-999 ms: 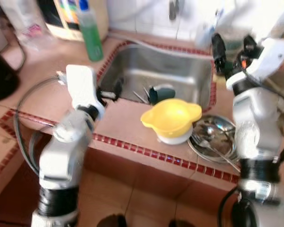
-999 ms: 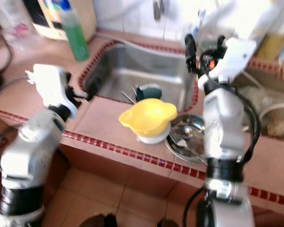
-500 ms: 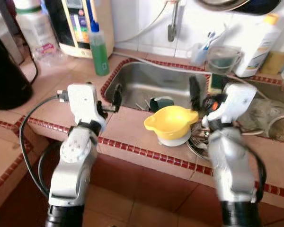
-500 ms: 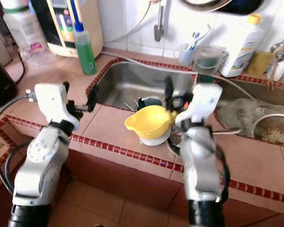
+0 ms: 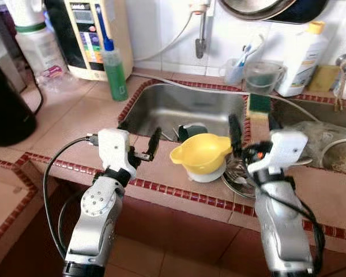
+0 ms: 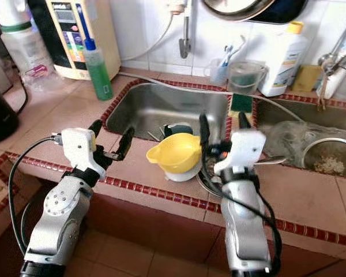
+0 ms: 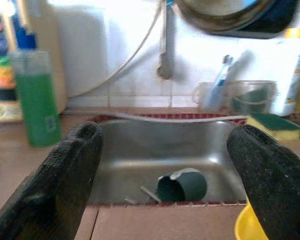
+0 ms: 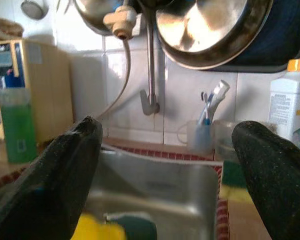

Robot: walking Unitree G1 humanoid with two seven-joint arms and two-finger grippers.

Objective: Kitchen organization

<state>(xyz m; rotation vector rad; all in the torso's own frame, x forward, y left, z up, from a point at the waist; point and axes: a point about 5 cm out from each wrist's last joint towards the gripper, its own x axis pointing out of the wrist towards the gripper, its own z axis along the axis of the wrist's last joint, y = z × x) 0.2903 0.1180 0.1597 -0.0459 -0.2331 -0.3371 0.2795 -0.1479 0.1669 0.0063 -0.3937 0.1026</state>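
A yellow bowl [image 5: 200,153] rests on a white bowl [image 5: 206,173] on the tiled counter in front of the steel sink [image 5: 184,107]. Beside them lies a steel plate [image 5: 240,179] with cutlery. A dark green cup [image 7: 182,185] lies on its side in the sink. My left gripper [image 6: 111,135] stands open over the counter edge left of the yellow bowl, pointing at the sink. Just right of that bowl, above the plate, my right gripper [image 5: 254,128] is open and holds nothing.
A green soap bottle [image 5: 115,72] and a water purifier [image 5: 95,34] stand back left, with a black kettle [image 5: 6,109] at the far left. Behind the sink are a tap [image 5: 201,34], a toothbrush cup [image 5: 233,69], a sponge [image 5: 258,105] and a white bottle [image 5: 303,57].
The camera has risen and steadied. My right arm came down from the sink's back right corner to beside the yellow bowl. The left gripper stays near the sink's front edge.
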